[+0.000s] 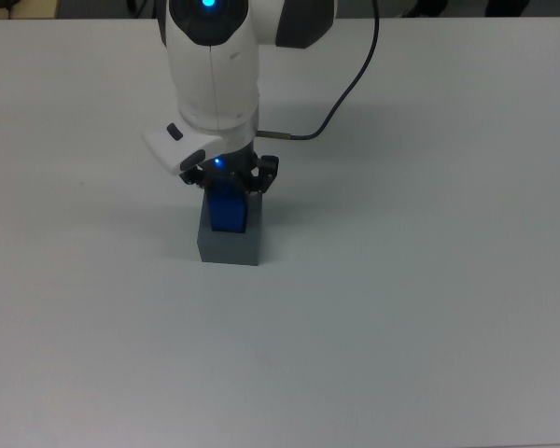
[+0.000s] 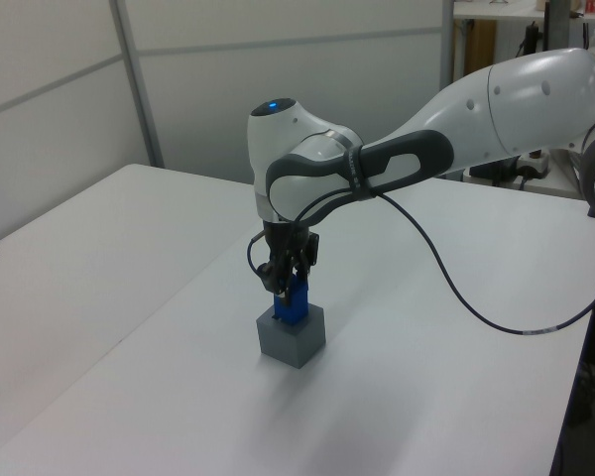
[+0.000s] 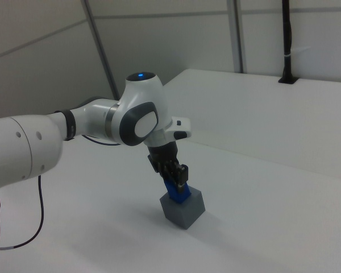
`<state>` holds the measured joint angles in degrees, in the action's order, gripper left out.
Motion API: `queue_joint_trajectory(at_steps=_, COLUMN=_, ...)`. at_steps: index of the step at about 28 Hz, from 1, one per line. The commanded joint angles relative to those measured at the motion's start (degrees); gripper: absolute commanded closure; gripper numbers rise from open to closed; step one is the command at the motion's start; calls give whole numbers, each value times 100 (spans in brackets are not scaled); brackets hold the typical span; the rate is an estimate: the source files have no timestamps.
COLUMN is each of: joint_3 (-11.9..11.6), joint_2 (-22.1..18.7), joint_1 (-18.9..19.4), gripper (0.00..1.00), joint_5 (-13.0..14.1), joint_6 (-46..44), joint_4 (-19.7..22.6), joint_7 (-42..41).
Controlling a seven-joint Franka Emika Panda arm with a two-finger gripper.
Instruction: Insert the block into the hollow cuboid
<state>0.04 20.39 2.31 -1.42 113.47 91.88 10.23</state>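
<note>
Block clamped, lower end in the grey box

The hollow cuboid (image 1: 230, 245) sits on the white table (image 1: 429, 280); the block (image 1: 228, 211) stands upright with its lower end in the recess, upper part above the rim, gripped by the gripper (image 1: 230, 179), the white arm (image 1: 213, 65) rising behind
</note>
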Motion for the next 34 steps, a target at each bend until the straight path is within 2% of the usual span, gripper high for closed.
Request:
queue_joint_trajectory(at_steps=1, joint_3=-21, joint_2=79, joint_1=15, gripper=92, joint_5=-78, joint_6=113, joint_4=-83, joint_7=102)
queue_joint_trajectory(at_steps=5, joint_3=-30, joint_2=79, joint_1=15, gripper=81, joint_5=-78, joint_6=122, joint_4=-83, joint_7=102)
queue_joint_trajectory(at_steps=6, joint_3=-30, joint_2=88, joint_1=15, gripper=73, joint_5=-78, joint_6=114, joint_4=-92, joint_7=102)
queue_joint_trajectory(at_steps=7, joint_3=-39, joint_2=79, joint_1=15, gripper=60, joint_5=-78, joint_6=113, joint_4=-92, joint_7=111)
queue_joint_trajectory(at_steps=8, joint_3=-39, joint_2=79, joint_1=15, gripper=11, joint_5=-78, joint_6=113, joint_4=-92, joint_7=111)
queue_joint_trajectory(at_steps=9, joint_3=-39, joint_2=79, joint_1=15, gripper=0, joint_5=-78, joint_6=113, joint_4=-92, joint_7=119)
queue_joint_trajectory(at_steps=16, joint_3=-39, joint_2=-35, joint_1=24, gripper=0, joint_5=-86, joint_6=61, joint_4=-100, joint_7=128)
queue_joint_trajectory(at_steps=21, joint_3=-39, joint_2=-395, joint_1=24, gripper=0, joint_5=-78, joint_6=-141, joint_4=-30, joint_7=128)
queue_joint_trajectory(at_steps=29, joint_3=-30, joint_2=-1335, joint_1=15, gripper=0, joint_5=-69, joint_6=-1046, joint_4=119, joint_7=128)
queue_joint_trajectory(at_steps=34, joint_3=-30, joint_2=-1959, joint_1=24, gripper=0, joint_5=-69, joint_6=-1310, joint_4=479, joint_7=93)
